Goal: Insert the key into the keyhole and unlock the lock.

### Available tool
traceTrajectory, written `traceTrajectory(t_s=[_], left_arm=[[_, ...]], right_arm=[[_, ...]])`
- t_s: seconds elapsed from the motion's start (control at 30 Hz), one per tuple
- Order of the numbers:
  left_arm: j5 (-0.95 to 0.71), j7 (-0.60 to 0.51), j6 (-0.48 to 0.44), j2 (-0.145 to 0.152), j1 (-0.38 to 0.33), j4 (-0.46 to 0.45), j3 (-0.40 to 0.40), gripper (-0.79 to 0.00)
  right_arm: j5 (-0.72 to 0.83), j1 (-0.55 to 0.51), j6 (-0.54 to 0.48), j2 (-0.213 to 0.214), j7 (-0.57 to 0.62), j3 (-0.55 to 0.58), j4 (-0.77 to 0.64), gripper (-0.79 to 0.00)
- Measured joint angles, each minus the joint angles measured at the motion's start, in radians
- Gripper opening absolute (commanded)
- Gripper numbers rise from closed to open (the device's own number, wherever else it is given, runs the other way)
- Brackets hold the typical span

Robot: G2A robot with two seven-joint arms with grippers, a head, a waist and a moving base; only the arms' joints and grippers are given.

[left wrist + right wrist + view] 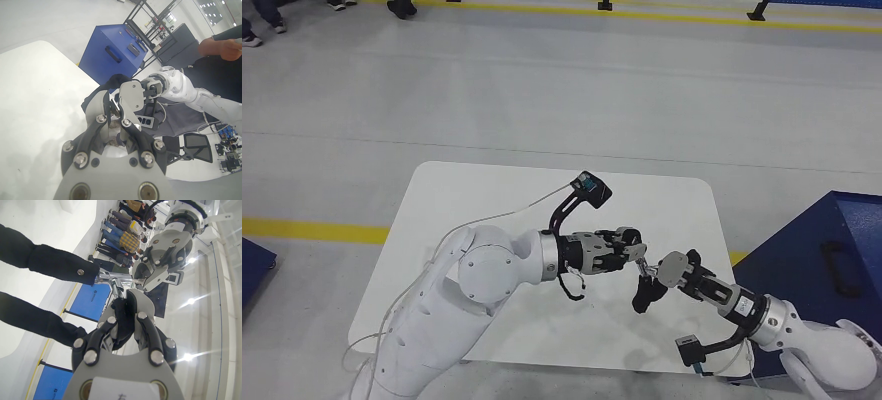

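Above the white table [482, 210] the two grippers meet tip to tip. The lock [111, 277] has a chrome barrel and black fabric-covered cable loops [47, 260]. My right gripper [122, 300] is shut on the lock's chrome stem and black sleeve, and the lock [647, 293] hangs below the right gripper [660, 272]. My left gripper [113, 108] is shut on the key [115, 109], whose metal head sits between its pads. In the right wrist view the key [137, 281] points into the end of the chrome barrel, held by the left gripper [146, 278]. The left gripper [635, 250] is level with the barrel.
A blue cabinet [827, 265] stands just off the table's right edge, also seen as the blue cabinet [113, 47] behind the grippers. Bare tabletop [37, 94] lies under and left of the arms.
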Motion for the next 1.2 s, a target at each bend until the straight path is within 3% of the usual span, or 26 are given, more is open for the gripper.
traceTrajectory(t_s=[0.57,0.77,0.9,1.2], left_arm=[[-0.005,0.015,-0.018,0.002,0.011,-0.002,-0.009,-0.785],[-0.019,-0.141,-0.194,0.014,-0.032,0.029,-0.010,-0.785],[-0.045,-0.185,-0.334,0.016,-0.063,0.073,0.003,-0.785],[0.147,-0.127,-0.483,0.018,-0.091,0.050,0.050,-0.785]], right_arm=[[0.028,0.013,-0.022,-0.006,-0.033,0.002,0.011,-0.785],[0.150,0.046,-0.046,-0.014,-0.116,0.004,0.057,-0.785],[0.188,0.065,-0.059,-0.019,-0.168,0.000,0.073,-0.785],[0.270,0.089,-0.086,-0.030,-0.254,-0.010,0.099,-0.785]])
